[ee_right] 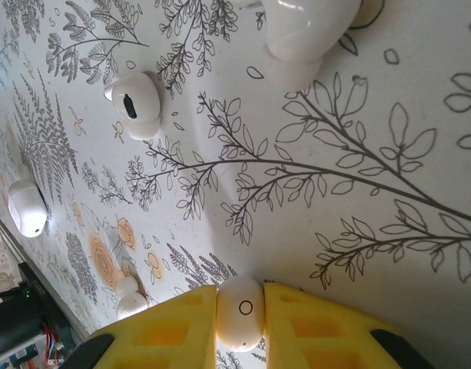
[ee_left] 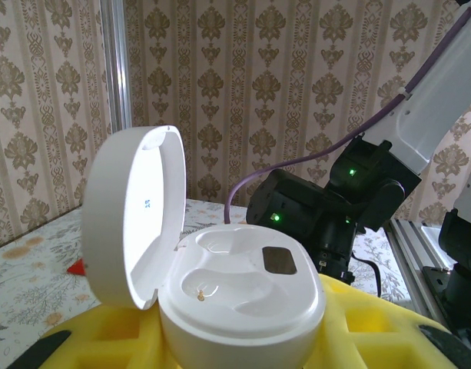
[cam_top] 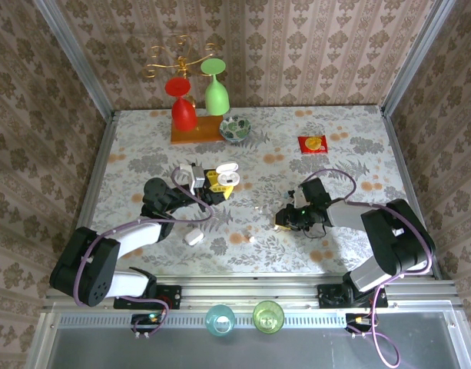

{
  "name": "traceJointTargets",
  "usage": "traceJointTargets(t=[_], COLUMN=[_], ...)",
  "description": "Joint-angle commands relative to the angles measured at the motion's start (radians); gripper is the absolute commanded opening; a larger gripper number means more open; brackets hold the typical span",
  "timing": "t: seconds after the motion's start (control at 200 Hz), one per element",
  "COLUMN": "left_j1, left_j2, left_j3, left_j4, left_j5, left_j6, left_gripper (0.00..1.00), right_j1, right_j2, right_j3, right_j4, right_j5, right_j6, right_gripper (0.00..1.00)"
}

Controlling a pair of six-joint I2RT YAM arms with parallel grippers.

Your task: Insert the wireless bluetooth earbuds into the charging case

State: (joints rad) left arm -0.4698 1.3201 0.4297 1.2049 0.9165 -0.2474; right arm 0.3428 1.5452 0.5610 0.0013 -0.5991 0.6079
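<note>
Floral tabletop (cam_top: 358, 154), green goblet (cam_top: 217, 98), bowl (cam_top: 235, 128), loose earbud (ee_right: 135, 104)

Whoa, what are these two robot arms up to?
The left gripper holds an open white charging case, its lid up and both sockets empty. The right gripper, low over the table, pinches one small white earbud between its yellow fingers. A second earbud lies loose nearby. Nothing is in the case yet.

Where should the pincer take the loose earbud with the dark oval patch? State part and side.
Take the loose earbud, probably, across its rounded body from straight above: it lies on the table with space all around. The right pincer grips a second earbud.
</note>
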Motion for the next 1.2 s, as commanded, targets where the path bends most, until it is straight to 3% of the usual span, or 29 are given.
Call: traceJointTargets(t=[0.0,0.195,0.28,0.405,0.565,0.645,0.9,1.195], left_j1=[0.002,0.003,0.002,0.002,0.002,0.004,0.005,0.002], left_j2=[-0.001,-0.001,0.000,0.005,0.007,0.008,0.022,0.036], left_j3=[0.014,0.018,0.018,0.018,0.019,0.021,0.035,0.032], left_j4=[0.030,0.027,0.024,0.025,0.030,0.030,0.034,0.059], left_j5=[0.005,0.005,0.007,0.003,0.006,0.008,0.017,0.019], left_j6=[0.001,0.005,0.008,0.010,0.014,0.014,0.008,-0.006], left_gripper=[0.25,0.25,0.25,0.25,0.25,0.25,0.25,0.25], right_j1=[0.005,0.014,0.025,0.068,0.137,0.164,0.239,0.261], right_j2=[0.030,-0.034,-0.099,-0.213,-0.289,-0.297,-0.221,-0.119], right_j3=[-0.005,0.018,0.045,0.109,0.232,0.285,0.401,0.455], right_j4=[-0.017,-0.085,-0.157,-0.305,-0.555,-0.631,-0.753,-0.752], right_j5=[0.007,0.058,0.137,0.353,0.742,0.843,1.015,0.987], right_j6=[-0.006,-0.002,0.006,0.037,0.090,0.105,0.121,0.151], right_gripper=[0.21,0.18,0.18,0.18,0.16,0.16,0.16,0.16])
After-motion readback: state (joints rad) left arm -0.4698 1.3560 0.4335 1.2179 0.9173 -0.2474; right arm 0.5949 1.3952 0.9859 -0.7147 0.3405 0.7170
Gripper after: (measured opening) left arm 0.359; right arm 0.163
